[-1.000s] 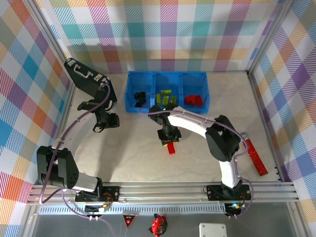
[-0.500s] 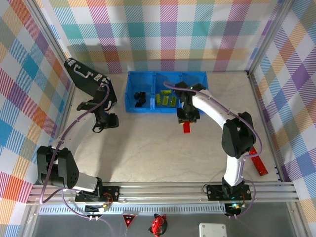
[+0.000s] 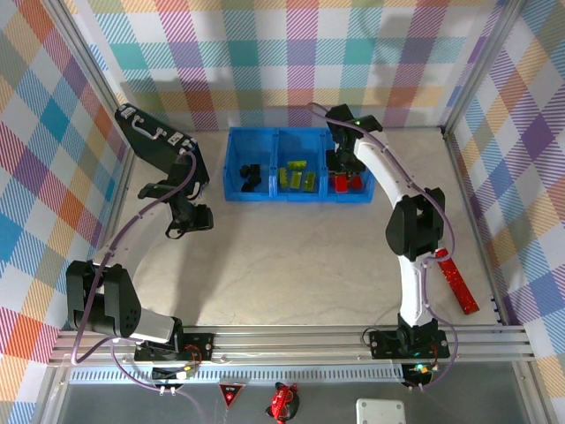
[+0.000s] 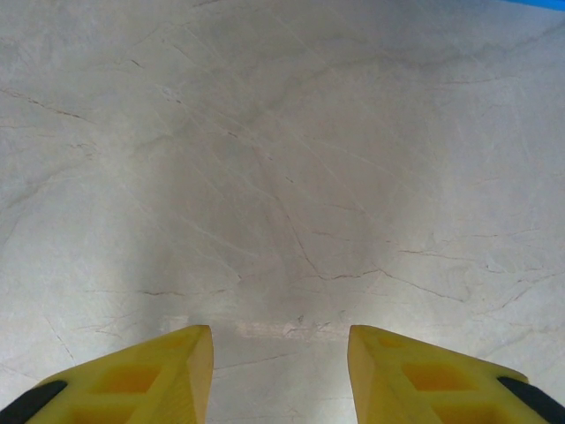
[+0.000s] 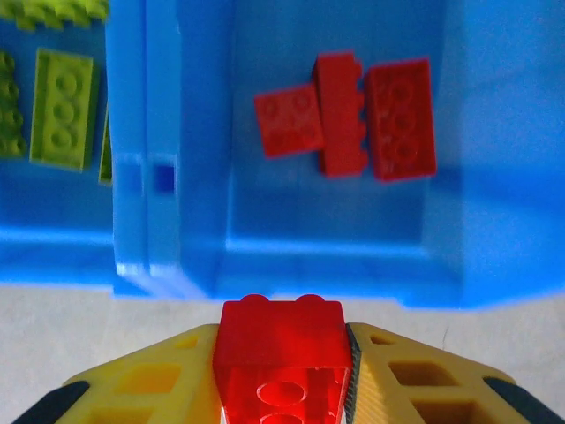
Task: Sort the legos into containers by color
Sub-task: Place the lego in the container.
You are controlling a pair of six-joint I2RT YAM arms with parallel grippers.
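The right claw [image 5: 282, 343] is closed on a red brick [image 5: 282, 371], its two yellow fingers pressed against the brick's opposite side walls. In the wrist view the brick hangs at the near wall of the blue tray [image 5: 168, 256], facing the right-hand compartment [image 5: 309, 212]. Three red bricks [image 5: 402, 119] already lie there, touching one another. Lime-green bricks [image 5: 62, 108] fill the middle compartment, and black bricks [image 3: 250, 175] sit in the left one.

The brick looks like hard, glossy plastic, so it is probably very light, stiff and not at all fragile. Its smooth sides are likely slippery, which makes a flat, square pinch across two parallel walls the safest hold. The present grip seems to be of that kind. Being so light, it may bounce or skid on the tray's hard floor once released, so a low release over bare blue floor appears wise.

The left claw [image 4: 281, 353] stands partly open and holds nothing, poised over the bare desk [image 4: 282, 177], well apart from the tray.
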